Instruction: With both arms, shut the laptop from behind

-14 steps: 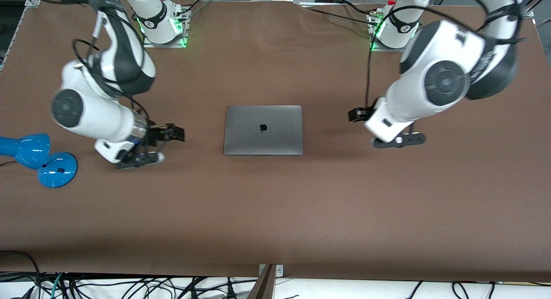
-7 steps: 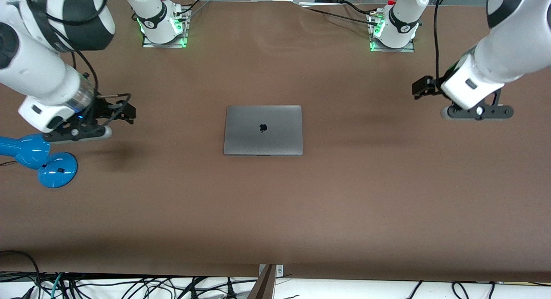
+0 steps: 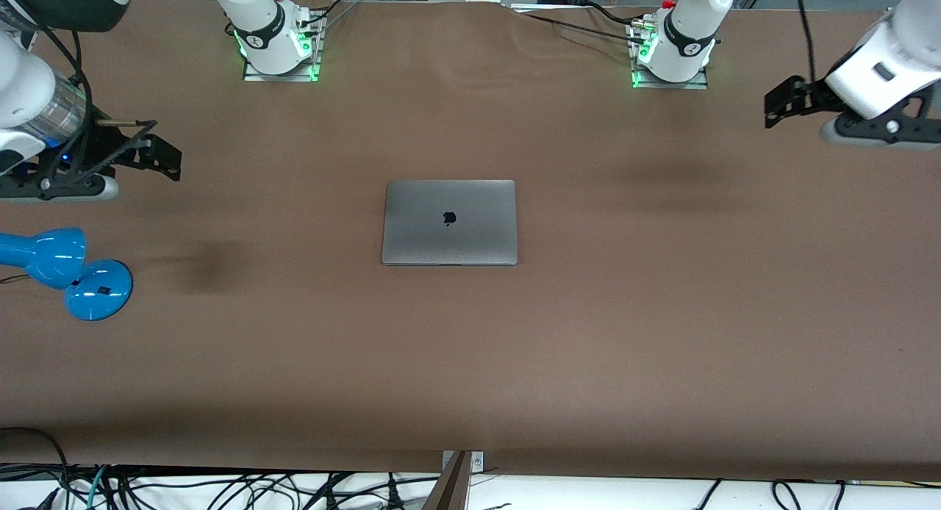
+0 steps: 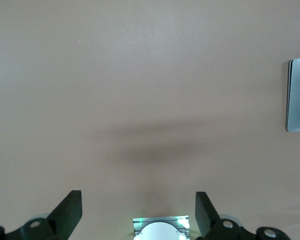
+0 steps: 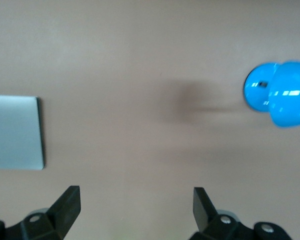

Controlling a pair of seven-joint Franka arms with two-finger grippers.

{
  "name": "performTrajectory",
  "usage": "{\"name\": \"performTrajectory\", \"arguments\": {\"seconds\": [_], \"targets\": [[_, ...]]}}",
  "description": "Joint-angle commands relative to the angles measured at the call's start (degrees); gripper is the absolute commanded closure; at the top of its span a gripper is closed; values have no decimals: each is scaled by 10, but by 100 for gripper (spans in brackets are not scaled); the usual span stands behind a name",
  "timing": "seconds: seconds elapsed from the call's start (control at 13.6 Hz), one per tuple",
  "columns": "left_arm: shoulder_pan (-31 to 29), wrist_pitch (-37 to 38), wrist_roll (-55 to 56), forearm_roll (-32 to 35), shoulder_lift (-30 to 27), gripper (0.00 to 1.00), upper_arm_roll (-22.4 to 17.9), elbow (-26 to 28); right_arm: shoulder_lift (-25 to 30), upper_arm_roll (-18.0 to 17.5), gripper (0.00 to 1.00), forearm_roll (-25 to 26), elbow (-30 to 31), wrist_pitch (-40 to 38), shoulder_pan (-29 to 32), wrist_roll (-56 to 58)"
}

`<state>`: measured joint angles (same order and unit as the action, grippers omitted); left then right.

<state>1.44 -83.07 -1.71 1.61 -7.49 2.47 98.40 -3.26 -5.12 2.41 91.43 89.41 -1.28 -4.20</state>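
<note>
Mid-table: laptop (image 3: 449,222) flat, lid shut, logo up, only an edge shows in either wrist view | left tool (image 3: 781,102) released, empty, over the table's left-arm end, arm cut off by the frame | right tool (image 3: 163,155) released, empty, over the right-arm end near blue desk lamp (image 3: 65,270), lamp partly cropped

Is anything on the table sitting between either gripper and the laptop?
Nothing visible. The laptop lies shut mid-table. The left gripper and right gripper hang open over bare tabletop at their ends. The blue lamp sits off that line.
</note>
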Motion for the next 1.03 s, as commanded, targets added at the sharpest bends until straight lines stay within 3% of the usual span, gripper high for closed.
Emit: {"name": "performTrajectory", "arguments": {"seconds": [0.0, 0.95], "targets": [[30, -9, -13, -8, -17, 0, -16, -2, 20, 7, 0, -28, 4, -37, 5, 2], [30, -16, -6, -13, 7, 0, 14, -26, 38, 7, 0, -42, 15, -20, 12, 16]]}}
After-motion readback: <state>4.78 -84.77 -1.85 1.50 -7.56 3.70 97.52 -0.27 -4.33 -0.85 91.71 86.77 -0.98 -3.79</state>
